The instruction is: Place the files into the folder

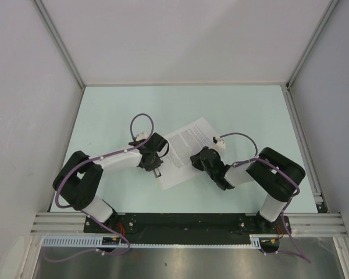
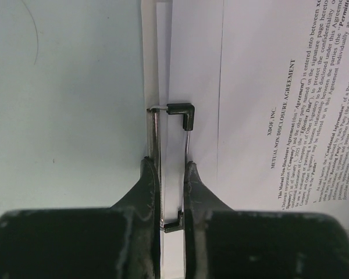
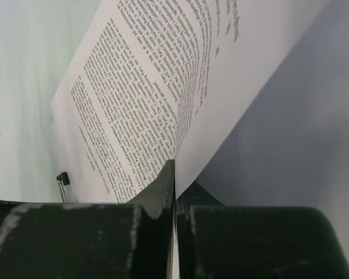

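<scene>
Left gripper (image 2: 171,165) is down at the near-left end of the folder (image 1: 166,181). Its jaws are narrowed to a slim gap and squeeze the wire handle of the clip (image 2: 179,108) from both sides. One black-capped corner of that wire sticks out just past the fingertips.

Over on the right, the right gripper (image 3: 175,174) is fully closed. It pinches the edge of a printed sheet (image 3: 139,99), which curls up off the stack, text side showing.

From above, the files (image 1: 193,135) lie mid-surface between the two arms, on the pale green surface (image 1: 116,110). They sit at a slant, the long axis running from near-left to far-right. The clip end points near-left, toward the left gripper. The right gripper holds the stack's near-right long edge.

In the left wrist view the heading reads "Mutual Non-Disclosure Agreement".
</scene>
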`<state>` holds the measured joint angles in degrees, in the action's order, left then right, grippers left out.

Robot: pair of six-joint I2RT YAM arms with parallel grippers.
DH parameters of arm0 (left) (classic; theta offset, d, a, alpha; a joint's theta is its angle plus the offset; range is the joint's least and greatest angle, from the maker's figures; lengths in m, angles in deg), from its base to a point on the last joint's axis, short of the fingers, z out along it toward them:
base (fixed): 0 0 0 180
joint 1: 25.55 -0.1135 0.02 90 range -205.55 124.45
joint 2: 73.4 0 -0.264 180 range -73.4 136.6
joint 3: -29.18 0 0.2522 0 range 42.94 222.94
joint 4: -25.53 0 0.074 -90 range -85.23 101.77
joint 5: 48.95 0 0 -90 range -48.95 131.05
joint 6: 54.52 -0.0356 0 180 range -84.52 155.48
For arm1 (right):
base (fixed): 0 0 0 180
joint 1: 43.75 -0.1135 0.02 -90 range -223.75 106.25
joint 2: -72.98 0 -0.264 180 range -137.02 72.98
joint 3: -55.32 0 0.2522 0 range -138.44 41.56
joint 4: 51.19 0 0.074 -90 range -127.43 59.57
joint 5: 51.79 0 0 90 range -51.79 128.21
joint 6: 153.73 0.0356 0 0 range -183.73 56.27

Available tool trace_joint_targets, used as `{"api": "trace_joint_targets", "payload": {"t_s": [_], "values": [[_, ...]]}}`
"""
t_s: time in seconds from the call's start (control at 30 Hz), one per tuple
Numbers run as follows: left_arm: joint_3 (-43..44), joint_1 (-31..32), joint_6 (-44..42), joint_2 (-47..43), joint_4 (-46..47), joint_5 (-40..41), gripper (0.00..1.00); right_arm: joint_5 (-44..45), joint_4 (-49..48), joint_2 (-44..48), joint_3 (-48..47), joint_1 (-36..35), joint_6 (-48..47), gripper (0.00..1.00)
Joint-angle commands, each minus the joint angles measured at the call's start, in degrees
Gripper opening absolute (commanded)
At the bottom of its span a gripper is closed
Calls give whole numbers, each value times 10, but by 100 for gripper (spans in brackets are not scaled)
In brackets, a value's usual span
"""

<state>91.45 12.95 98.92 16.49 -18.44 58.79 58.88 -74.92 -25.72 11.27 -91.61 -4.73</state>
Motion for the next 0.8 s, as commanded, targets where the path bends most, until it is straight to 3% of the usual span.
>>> {"api": "trace_joint_targets", "payload": {"t_s": [0.0, 0.3, 0.77], "values": [[-47, 1, 20, 4, 9, -29, 0, 45, 37, -1, -9, -16, 30, 0], [-83, -19, 48, -42, 52, -44, 0, 82, 52, 20, -7, -48, 38, 0], [-112, -19, 57, -74, 77, -34, 0, 127, -2, 6, 8, -88, 14, 0]]}}
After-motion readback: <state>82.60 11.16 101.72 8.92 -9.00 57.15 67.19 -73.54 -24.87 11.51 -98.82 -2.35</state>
